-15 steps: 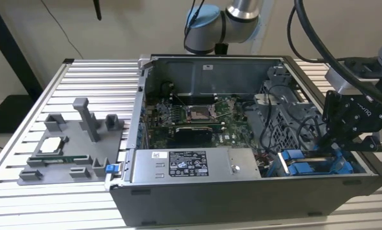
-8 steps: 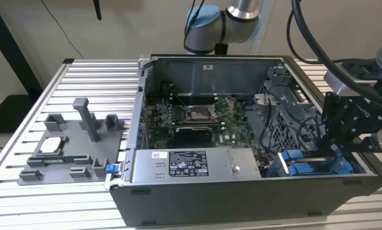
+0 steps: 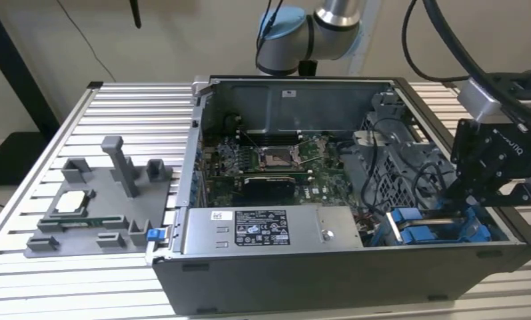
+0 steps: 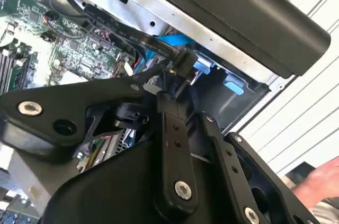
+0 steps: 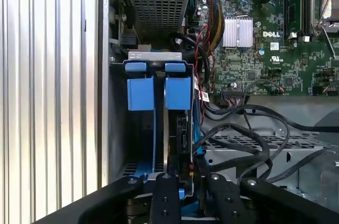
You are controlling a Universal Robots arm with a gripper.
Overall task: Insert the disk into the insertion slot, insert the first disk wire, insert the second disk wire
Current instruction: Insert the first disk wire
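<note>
The exterior view takes in the whole open computer case (image 3: pixel 354 267) on the slatted table (image 3: pixel 123 100). The gripper (image 3: pixel 454 199) hangs over the insertion slot (image 3: pixel 414 235) in the case's corner on the exterior view's right, beside the power-supply box (image 3: pixel 256 228). The second wrist view gives the close detail: the fingers (image 4: pixel 168 102) are drawn together on a black plug (image 4: pixel 183 64), its wire trailing over the motherboard (image 4: pixel 69 49) (a person's hand (image 4: pixel 318 181) blurs at the edge). In the first wrist view the disk (image 5: pixel 181 128) stands edge-on in the slot, just beyond the fingertips, near the blue tabs (image 5: pixel 140 94).
</note>
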